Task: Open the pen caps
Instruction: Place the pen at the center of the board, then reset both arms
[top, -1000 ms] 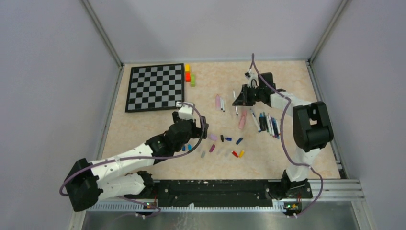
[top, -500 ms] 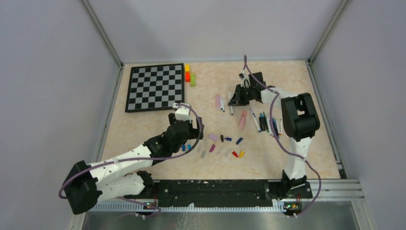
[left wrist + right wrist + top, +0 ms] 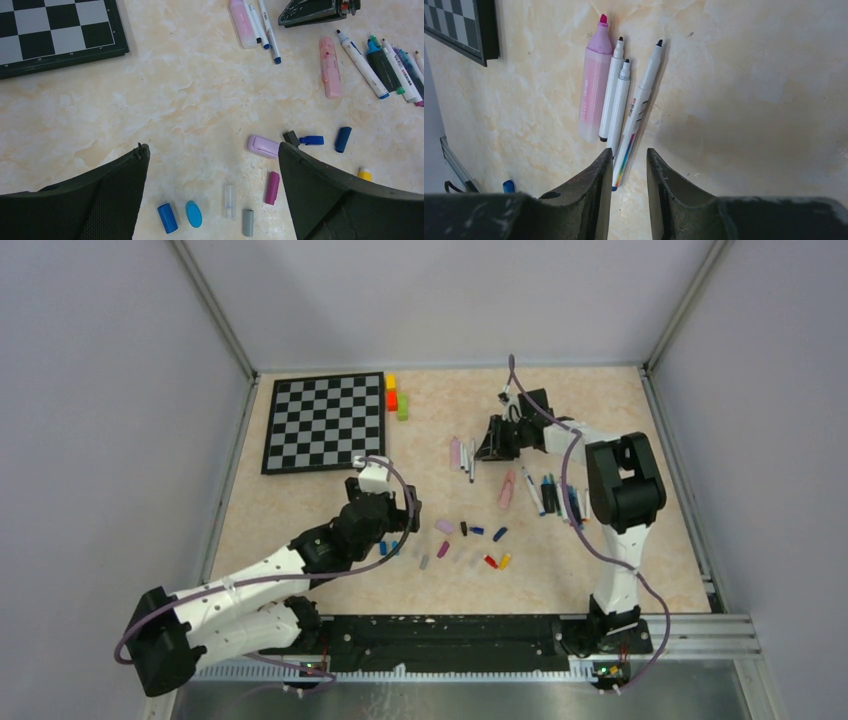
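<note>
**Operator:** What was the condition of the left gripper?

**Technician:** The left gripper (image 3: 212,149) stood with its jaws wide apart and held nothing. It hung over the loose pen caps on the marbled table (image 3: 190,100). A blue cap (image 3: 167,218), a clear cap (image 3: 229,201), a grey cap (image 3: 248,222) and a magenta cap (image 3: 272,188) lay between its fingers. A lilac cap (image 3: 263,146) and a black cap (image 3: 290,137) lay just beyond.

**Operator:** And the right gripper?

**Technician:** The right gripper (image 3: 629,152) showed only a narrow gap, with nothing clamped in it. The lower end of a white pen with a rainbow-striped barrel (image 3: 639,107) was visible through that gap, lying flat on the table.

**Operator:** Where were the pens?

**Technician:** That pen lay beside two white markers (image 3: 613,95) and a pink highlighter (image 3: 593,95), all with bare tips, near the chessboard (image 3: 50,35). A salmon highlighter (image 3: 330,66) and a row of markers (image 3: 362,62) lay apart from them, to the right.
</note>
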